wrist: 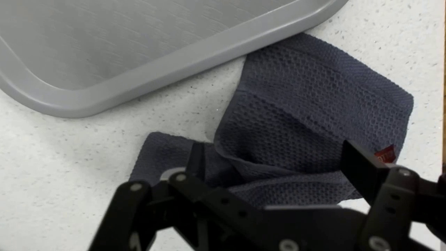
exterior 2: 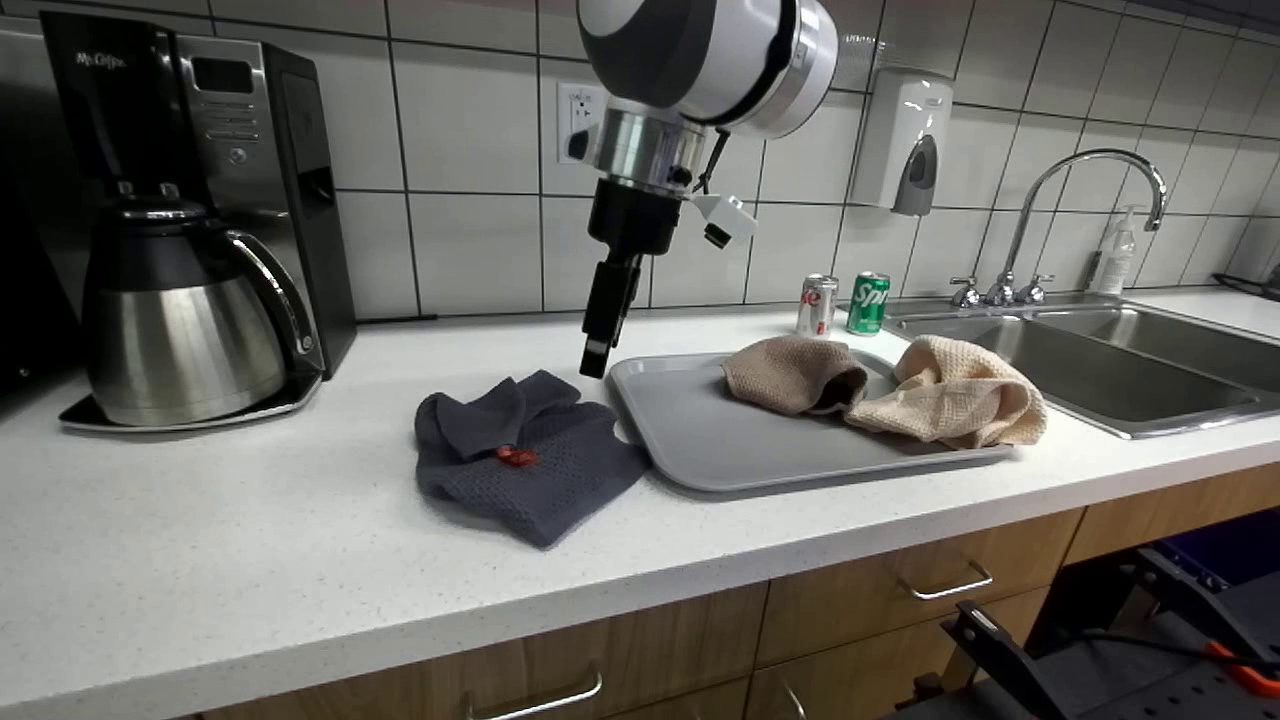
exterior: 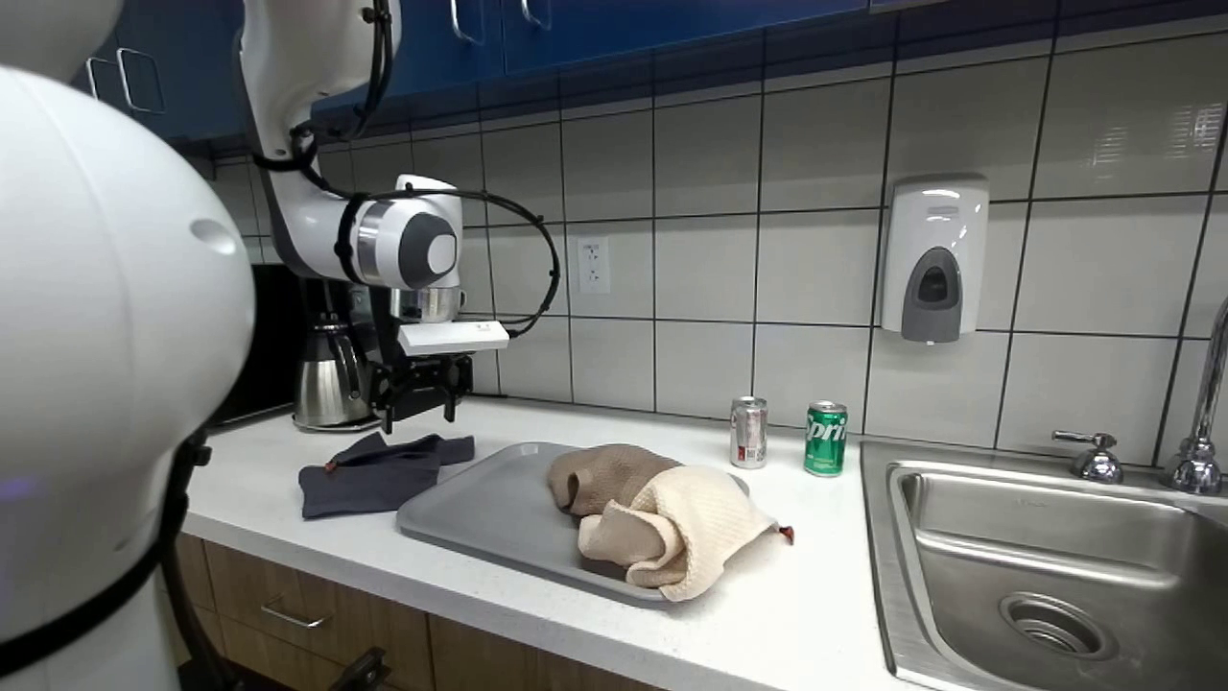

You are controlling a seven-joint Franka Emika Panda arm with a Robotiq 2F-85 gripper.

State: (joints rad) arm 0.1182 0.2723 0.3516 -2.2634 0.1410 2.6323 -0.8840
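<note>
we are hovering, gripper point(wrist: 274, 158) spread, above the dark cloth point(wrist: 320, 101) lying right of centre in the wrist view.

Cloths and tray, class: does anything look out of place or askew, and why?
The cream cloth looks askew: bunched, it hangs over the edge of the gray tray. The dark cloth looks out of place, crumpled on the counter while the brown cloth sits on the tray.
</note>
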